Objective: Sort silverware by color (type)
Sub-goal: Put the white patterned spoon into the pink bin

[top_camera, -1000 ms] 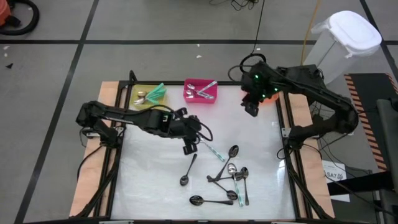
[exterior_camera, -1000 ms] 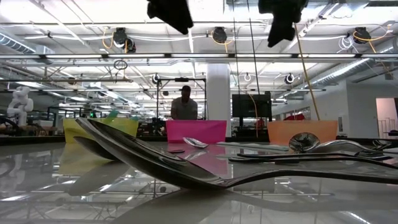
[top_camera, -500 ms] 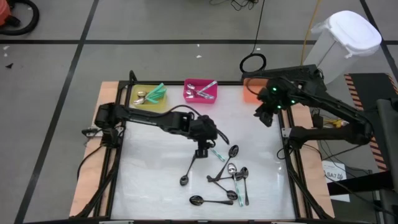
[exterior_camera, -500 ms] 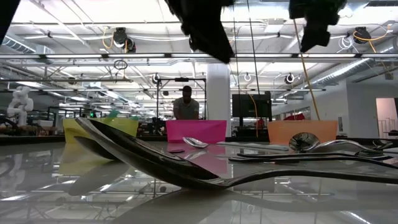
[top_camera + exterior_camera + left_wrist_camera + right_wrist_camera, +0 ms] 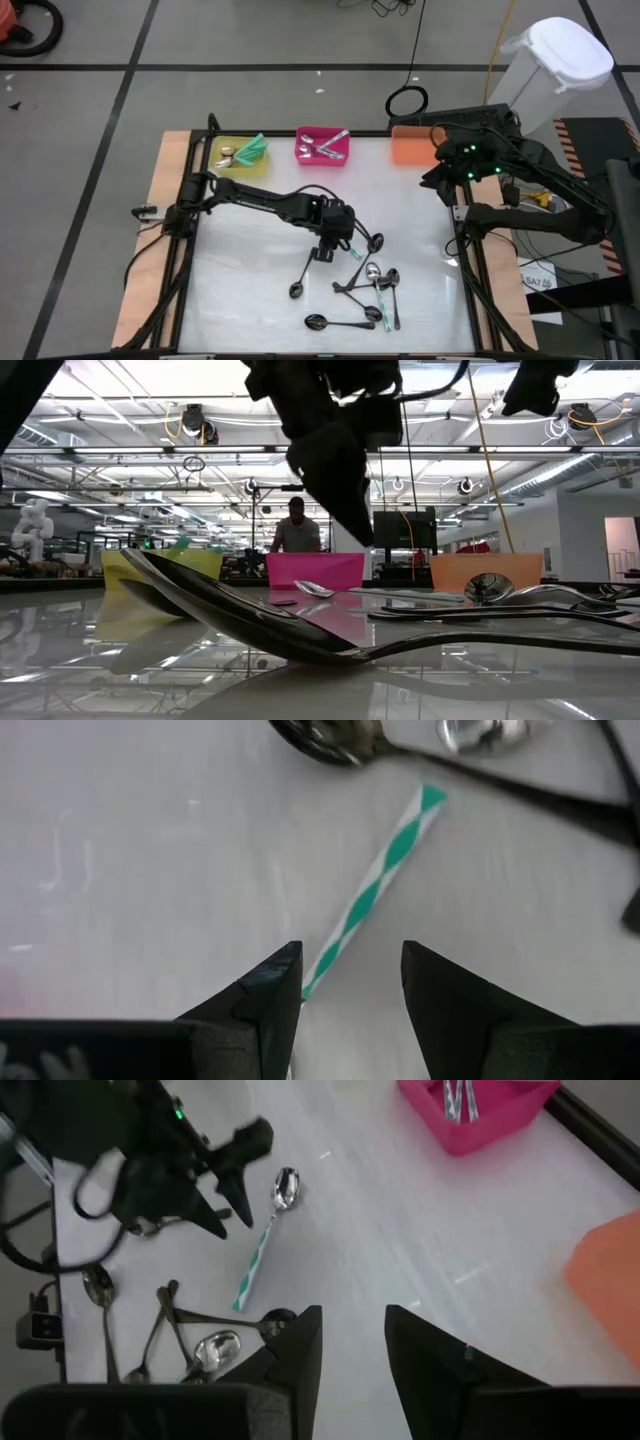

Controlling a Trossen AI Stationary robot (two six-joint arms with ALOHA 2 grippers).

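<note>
High view looks straight down on the whole surface [image 5: 250, 290]. Low view sits at surface height, facing the bins. Wrist views look down closely; both share the teal spoon [image 5: 375, 890].

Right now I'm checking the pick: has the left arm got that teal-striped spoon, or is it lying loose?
Lying loose. The teal-striped spoon rests flat on the table, and the left gripper's jaws stand open near its neck.

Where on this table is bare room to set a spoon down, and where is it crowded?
Bare: the table's left half, below the yellow bin, and the strip between the pink bin and orange bin. Crowded: the spoon cluster at lower centre-right, under the left hand.
</note>
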